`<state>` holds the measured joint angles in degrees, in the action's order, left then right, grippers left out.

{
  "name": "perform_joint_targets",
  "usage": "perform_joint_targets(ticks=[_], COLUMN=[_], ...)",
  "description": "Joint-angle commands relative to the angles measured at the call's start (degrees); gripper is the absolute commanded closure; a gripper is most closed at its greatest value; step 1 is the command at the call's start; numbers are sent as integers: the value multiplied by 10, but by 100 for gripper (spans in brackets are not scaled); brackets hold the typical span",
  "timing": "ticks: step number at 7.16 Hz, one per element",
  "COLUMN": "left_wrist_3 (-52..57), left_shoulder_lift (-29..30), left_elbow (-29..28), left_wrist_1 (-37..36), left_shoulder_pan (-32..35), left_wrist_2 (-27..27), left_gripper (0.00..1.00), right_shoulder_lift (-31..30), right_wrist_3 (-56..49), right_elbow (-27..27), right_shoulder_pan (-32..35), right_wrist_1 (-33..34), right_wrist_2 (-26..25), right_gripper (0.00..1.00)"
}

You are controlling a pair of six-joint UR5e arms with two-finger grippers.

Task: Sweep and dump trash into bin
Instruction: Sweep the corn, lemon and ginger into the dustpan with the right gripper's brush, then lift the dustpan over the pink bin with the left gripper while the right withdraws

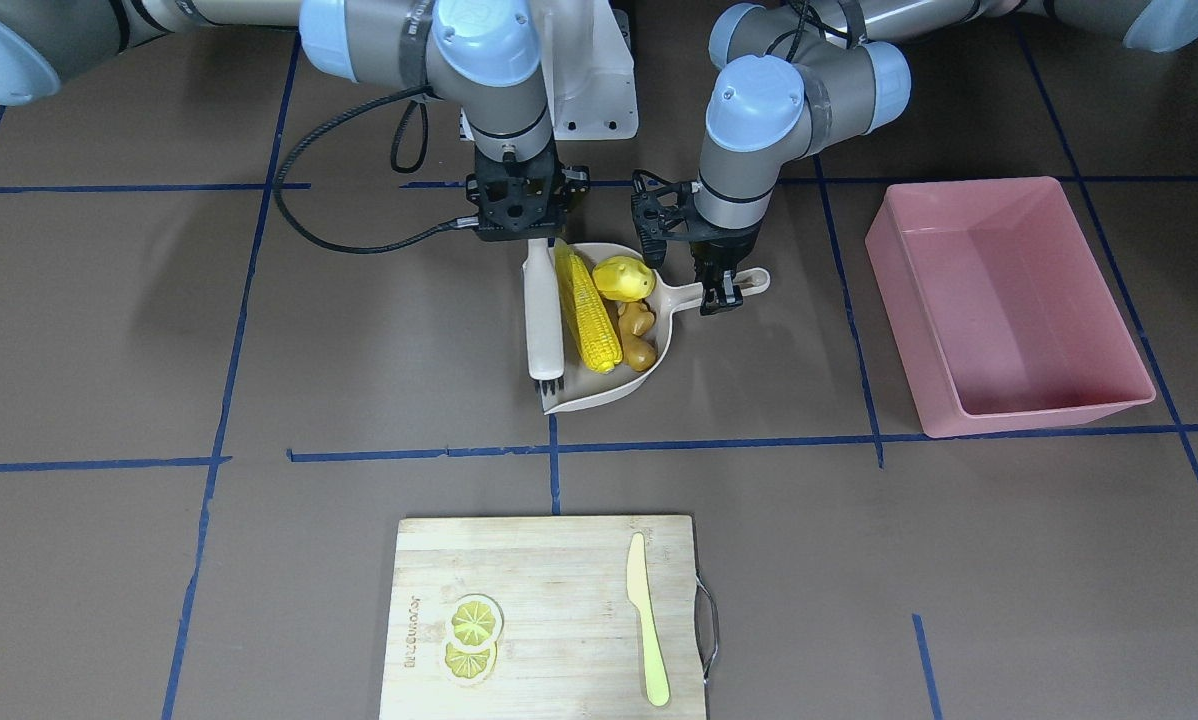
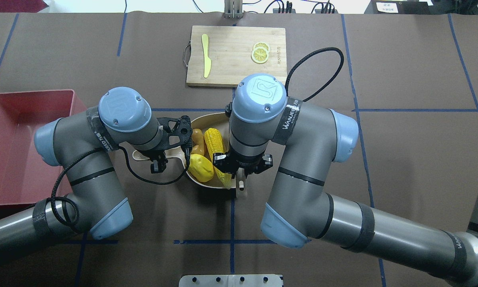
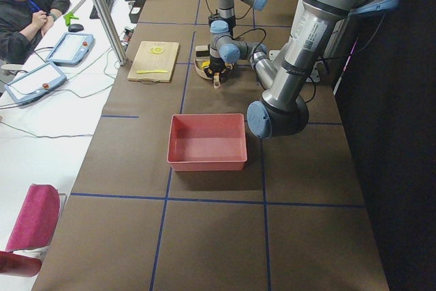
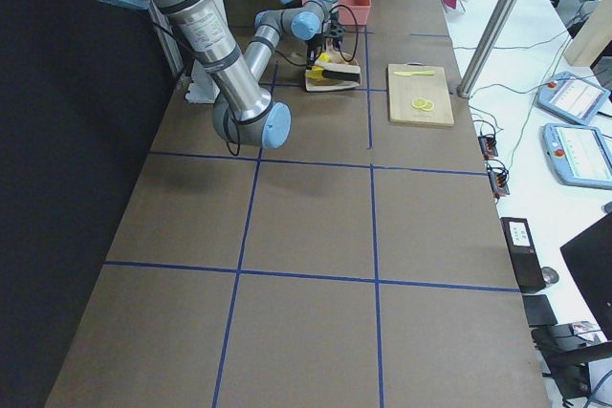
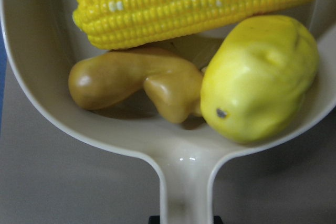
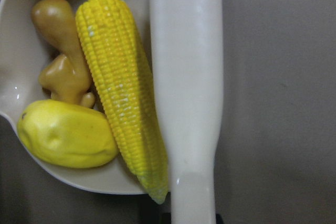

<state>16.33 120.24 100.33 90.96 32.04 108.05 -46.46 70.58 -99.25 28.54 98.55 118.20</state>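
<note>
Brown table, blue tape grid.
Pink bin upright on robot's left side, well apart from dustpan.
Wooden cutting board across table from robot.
Beige dustpan flat on table between arms. Left gripper at its handle, fingers apparently pinching it; contact mostly hidden.
White brush lies along dustpan mouth. Right gripper is clamped on brush handle.
Trash all in dustpan: corn cob against brush, oval lump near handle, ginger root touching both.
</note>
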Motion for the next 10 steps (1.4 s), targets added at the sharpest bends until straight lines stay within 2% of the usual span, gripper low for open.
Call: perform_joint_targets(ticks=[1,2,4,5,6,7,8,10], left_wrist_3=[-36,-68,-117,-146,-164,-174,-188,-209], left_shoulder_lift=[0,-1,-1,-1,-2,-14,-35,-79], left_elbow=[8,8,9,8,9,25,59,119], left_wrist_1=[9,49,71,104,117,117,111,109], left_shoulder_pan=[2,6,10,15,25,44,72,154], left_wrist_2=[45,50,75,80,93,116,140,237], left_gripper=[99,99,99,99,99,99,99,98], right_shoulder_lift=[-28,-52,-69,-87,-107,-116,-118,-146], right_wrist_3=[-3,-4,-5,-8,-13,-42,-88,-123], right_elbow=[-51,-85,-104,-124,-168,-215,-240,-266], right_shoulder_pan=[26,40,73,104,126,142,157,185], right_wrist_1=[1,1,1,7,54,134,203,225], right_wrist_2=[13,14,25,54,67,66,64,63], right_gripper=[100,100,100,100,100,100,100,100])
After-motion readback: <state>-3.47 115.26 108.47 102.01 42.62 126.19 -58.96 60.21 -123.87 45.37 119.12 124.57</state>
